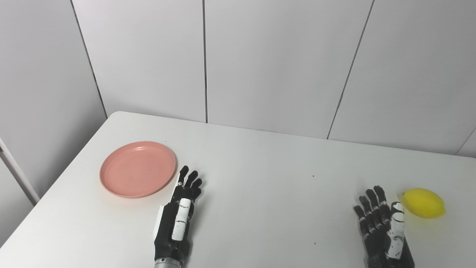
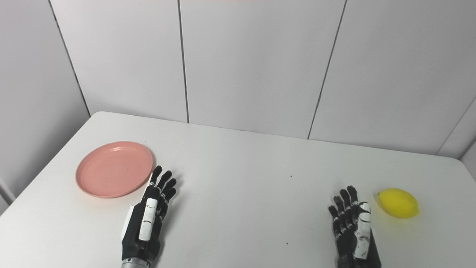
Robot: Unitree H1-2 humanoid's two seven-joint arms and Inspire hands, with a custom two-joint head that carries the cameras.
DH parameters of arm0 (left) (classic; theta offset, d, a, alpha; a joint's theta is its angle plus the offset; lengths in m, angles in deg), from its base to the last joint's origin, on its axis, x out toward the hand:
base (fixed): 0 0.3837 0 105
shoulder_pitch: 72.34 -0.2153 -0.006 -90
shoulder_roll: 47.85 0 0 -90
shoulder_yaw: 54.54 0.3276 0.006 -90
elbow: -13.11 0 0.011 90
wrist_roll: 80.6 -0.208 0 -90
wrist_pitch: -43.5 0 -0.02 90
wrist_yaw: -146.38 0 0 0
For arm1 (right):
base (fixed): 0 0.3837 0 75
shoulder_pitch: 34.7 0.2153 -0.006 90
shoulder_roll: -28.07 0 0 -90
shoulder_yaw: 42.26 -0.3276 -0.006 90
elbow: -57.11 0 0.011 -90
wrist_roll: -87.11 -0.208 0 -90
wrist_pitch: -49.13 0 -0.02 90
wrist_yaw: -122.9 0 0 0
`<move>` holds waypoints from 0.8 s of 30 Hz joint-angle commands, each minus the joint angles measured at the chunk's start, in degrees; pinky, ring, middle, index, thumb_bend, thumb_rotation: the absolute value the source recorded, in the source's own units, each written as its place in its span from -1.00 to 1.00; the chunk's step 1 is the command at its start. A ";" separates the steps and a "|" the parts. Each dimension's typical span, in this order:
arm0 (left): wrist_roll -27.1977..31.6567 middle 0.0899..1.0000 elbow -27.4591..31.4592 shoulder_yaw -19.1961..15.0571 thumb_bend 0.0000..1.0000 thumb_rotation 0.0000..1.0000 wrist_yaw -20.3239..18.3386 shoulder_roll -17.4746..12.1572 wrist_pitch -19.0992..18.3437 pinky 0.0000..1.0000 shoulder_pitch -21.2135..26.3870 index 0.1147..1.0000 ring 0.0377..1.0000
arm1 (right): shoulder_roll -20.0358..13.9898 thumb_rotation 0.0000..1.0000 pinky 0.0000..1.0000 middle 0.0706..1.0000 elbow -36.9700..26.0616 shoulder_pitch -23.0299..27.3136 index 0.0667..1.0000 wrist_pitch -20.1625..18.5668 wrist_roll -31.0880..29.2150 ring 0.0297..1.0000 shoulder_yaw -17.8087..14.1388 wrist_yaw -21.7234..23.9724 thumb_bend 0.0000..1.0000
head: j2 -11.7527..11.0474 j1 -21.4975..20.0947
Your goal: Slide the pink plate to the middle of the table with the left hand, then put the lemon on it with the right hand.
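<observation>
A: Where is the plate [image 1: 138, 169]?

B: On the left part of the table [image 1: 260, 178], flat and bare, well short of the middle. Its near right rim is just beside the left hand [image 1: 179, 216].

A: Is that hand touching it?

B: I cannot tell. The fingertips [image 1: 189, 178] sit right by the rim, and the gap, if there is one, is too fine to see. The hand lies low over the table, fingers stretched forward and slightly spread, gripping nothing.

A: And the lemon [image 1: 424, 202]?

B: On the right side of the table, lying on its side, well apart from the plate. The right hand [image 1: 381, 225] is just to its left, close but with a sliver of table showing between them.

A: Is the right hand closed?

B: No, its fingers are extended and apart, thumb on the lemon's side, and it holds nothing. Behind the table stands a grey panelled wall [image 1: 282, 63].
</observation>
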 commanded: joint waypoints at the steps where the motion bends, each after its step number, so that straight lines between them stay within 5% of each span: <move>1: 0.29 0.83 0.23 0.12 0.60 0.69 -0.24 -0.55 -1.92 0.83 -3.55 0.89 0.81 | 0.26 1.00 1.00 1.00 4.60 -3.55 1.00 -0.24 0.77 1.00 0.16 -0.20 0.41 | 0.04 0.08; 11: 1.05 0.83 8.62 -1.34 0.50 0.75 -0.43 -2.08 -8.67 0.81 -1.56 0.88 0.80 | 1.08 1.00 1.00 1.00 3.69 -3.73 1.00 -0.15 1.26 1.00 1.21 -0.31 0.45 | -0.02 -0.64; 24: 4.03 0.85 20.08 -3.25 0.53 0.80 -1.18 -5.01 -23.41 0.84 5.04 0.88 0.83 | 1.70 1.00 1.00 1.00 4.43 -3.30 1.00 0.53 2.32 1.00 1.90 -0.09 0.46 | -0.47 -0.70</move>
